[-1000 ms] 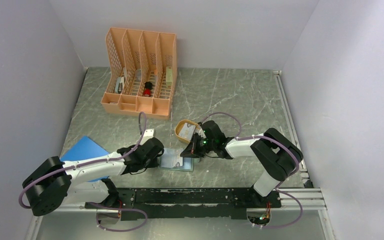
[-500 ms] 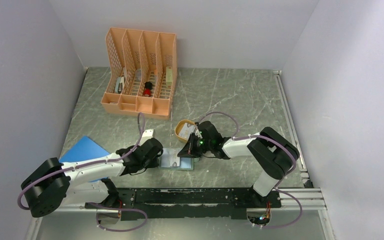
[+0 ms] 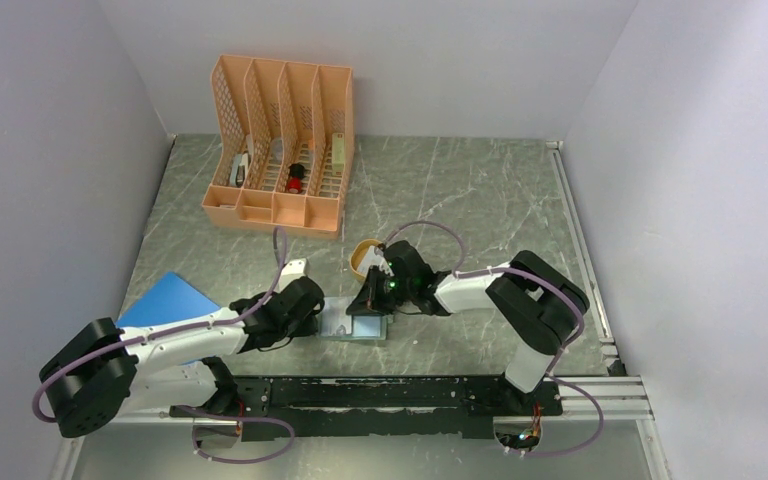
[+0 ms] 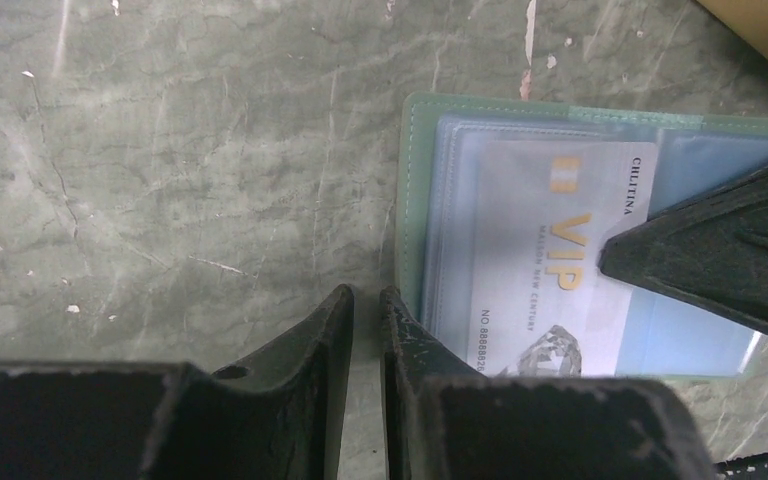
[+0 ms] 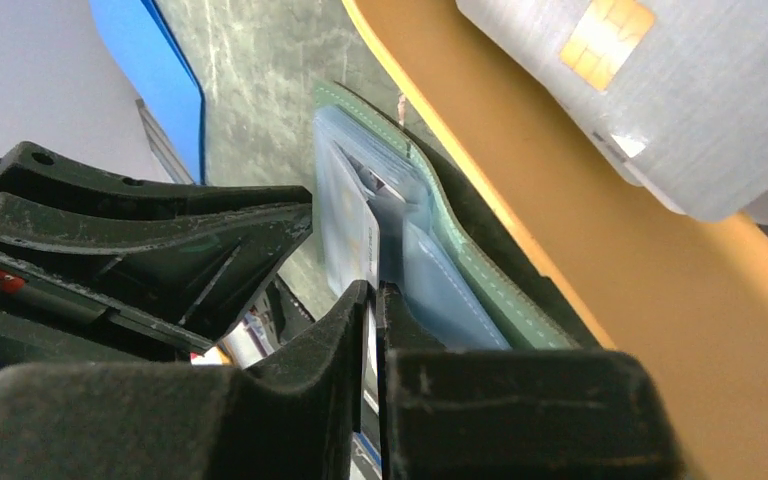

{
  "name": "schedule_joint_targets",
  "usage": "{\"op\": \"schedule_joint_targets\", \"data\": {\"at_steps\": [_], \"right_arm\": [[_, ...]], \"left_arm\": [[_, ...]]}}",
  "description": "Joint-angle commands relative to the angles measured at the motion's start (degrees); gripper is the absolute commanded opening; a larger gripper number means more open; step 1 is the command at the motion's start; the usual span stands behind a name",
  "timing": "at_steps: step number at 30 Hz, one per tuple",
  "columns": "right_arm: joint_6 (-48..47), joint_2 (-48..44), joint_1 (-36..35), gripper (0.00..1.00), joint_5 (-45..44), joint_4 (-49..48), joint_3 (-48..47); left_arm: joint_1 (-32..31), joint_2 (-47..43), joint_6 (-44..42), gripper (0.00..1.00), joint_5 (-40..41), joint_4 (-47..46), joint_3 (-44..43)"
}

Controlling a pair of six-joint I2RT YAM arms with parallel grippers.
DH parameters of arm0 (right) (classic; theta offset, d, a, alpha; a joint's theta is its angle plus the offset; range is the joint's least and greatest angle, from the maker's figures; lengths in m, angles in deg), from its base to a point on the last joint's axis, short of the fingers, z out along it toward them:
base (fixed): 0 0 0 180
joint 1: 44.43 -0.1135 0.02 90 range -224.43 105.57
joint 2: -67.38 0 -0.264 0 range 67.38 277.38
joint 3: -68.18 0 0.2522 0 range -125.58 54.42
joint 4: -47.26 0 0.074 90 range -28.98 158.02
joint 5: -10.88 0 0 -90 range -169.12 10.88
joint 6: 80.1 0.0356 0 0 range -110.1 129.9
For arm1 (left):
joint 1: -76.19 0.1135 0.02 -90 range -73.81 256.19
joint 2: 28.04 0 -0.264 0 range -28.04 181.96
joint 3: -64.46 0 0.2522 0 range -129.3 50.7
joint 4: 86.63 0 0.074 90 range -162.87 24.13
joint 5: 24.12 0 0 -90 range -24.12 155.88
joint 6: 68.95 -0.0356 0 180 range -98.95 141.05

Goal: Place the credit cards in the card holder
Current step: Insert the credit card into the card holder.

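The card holder (image 3: 352, 326) lies open on the table between the arms, pale teal with clear pockets (image 4: 412, 190). My right gripper (image 3: 367, 304) is shut on a credit card, a pale VIP card (image 4: 545, 265), held edge-on (image 5: 369, 235) with its front end in a pocket of the holder (image 5: 460, 265). My left gripper (image 4: 367, 298) is shut and empty, its tip at the holder's left edge, one finger (image 4: 410, 330) touching it. Another credit card (image 5: 640, 90) with a gold chip lies in the orange oval tray (image 5: 500, 160).
The orange oval tray (image 3: 363, 254) stands just behind the holder. A bright blue flat sheet (image 3: 168, 298) lies at the left under the left arm. An orange file organizer (image 3: 282, 150) with small items stands at the back left.
My right gripper has moved slightly left over the card holder, carrying the card. The left gripper has stayed at the holder's left edge.
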Motion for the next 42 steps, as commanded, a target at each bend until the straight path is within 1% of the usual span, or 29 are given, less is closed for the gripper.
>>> {"op": "schedule_joint_targets", "data": {"at_steps": [1,4,6,8,17,24,26,29,32,35,38,42], "right_arm": [[-2.26,-0.19,-0.93,0.17,-0.57,4.69,-1.62],[-2.41,-0.37,-0.96,0.34,-0.74,5.38,-1.98],[-2.65,-0.25,-0.98,0.40,-0.76,6.09,-2.42],[-2.85,-0.11,-1.03,0.43,-0.58,6.62,-2.98],[-3.95,1.89,-3.31,0.43,-0.31,9.73,-7.41],[-5.69,1.83,-4.50,0.43,-2.26,14.41,-10.05],[-7.17,-0.28,-4.57,0.45,-4.60,17.89,-10.92],[-10.29,-3.29,-4.58,0.50,-8.61,25.14,-13.08],[-12.84,-6.60,-4.59,0.56,-11.79,32.07,-14.71],[-14.98,-10.61,-4.58,0.58,-15.87,37.64,-16.11],[-16.56,-15.79,-4.59,0.58,-21.83,43.60,-15.93],[-16.48,-23.89,-4.58,0.55,-27.26,46.72,-10.43]], "left_arm": [[-0.11,0.10,1.04,0.22,-4.06,1.31,1.77],[-0.08,-0.19,0.99,0.22,-4.08,1.30,1.75],[-0.09,-0.31,1.08,0.22,-4.13,1.26,1.83],[-0.11,-0.39,1.00,0.22,-4.25,1.01,1.92],[-0.06,-1.49,0.22,0.21,-5.52,-0.80,2.07],[-0.09,-3.30,0.55,0.21,-5.22,-0.69,2.41],[-0.11,-4.05,1.08,0.22,-4.00,1.06,2.14],[-0.11,-5.70,1.38,0.24,-2.57,3.41,1.84],[-0.10,-7.41,1.34,0.29,-1.09,5.07,1.56],[-0.01,-9.08,1.35,0.36,0.00,6.20,1.11],[-0.07,-10.59,1.17,0.43,1.15,7.88,0.21],[-0.09,-13.35,0.79,0.46,2.83,10.11,-0.74]]}}
